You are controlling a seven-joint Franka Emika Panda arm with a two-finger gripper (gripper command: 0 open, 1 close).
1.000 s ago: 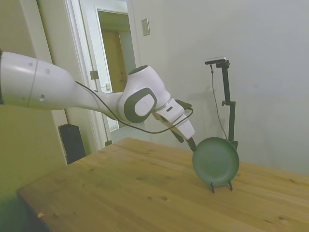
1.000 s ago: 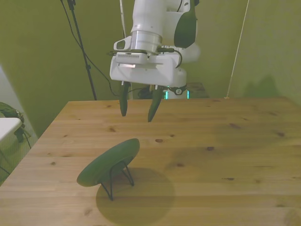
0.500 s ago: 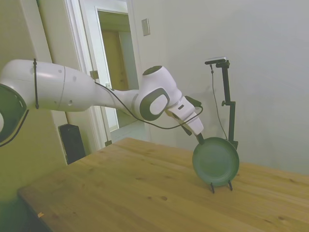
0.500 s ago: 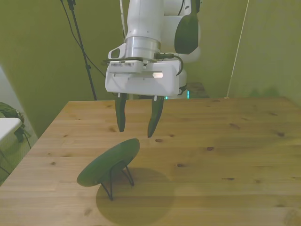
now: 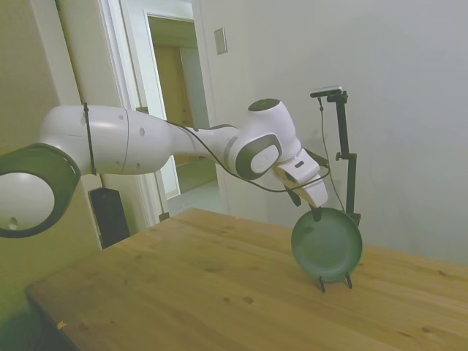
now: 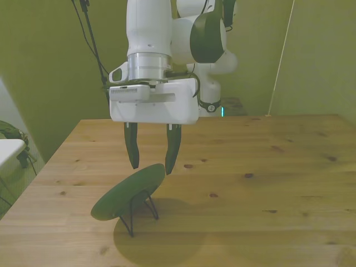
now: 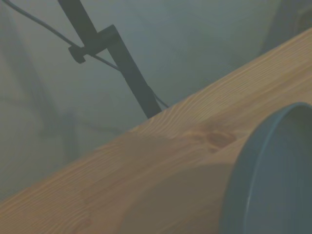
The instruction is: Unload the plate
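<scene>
On stand (image 6: 133,214): plate (image 6: 125,192); gripper (image 6: 150,165) agape.

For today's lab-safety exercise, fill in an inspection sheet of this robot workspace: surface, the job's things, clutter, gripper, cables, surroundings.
Surface: wooden table, bare wood with knots.
Job's things: dark green plate propped upright, tilted, on a thin black wire stand.
Clutter: nothing seen.
Gripper: gripper open, fingers pointing down at the plate's upper rim; contact cannot be told.
Cables: black cable looped along the arm.
Surroundings: open doorway behind the table, plain walls.
</scene>
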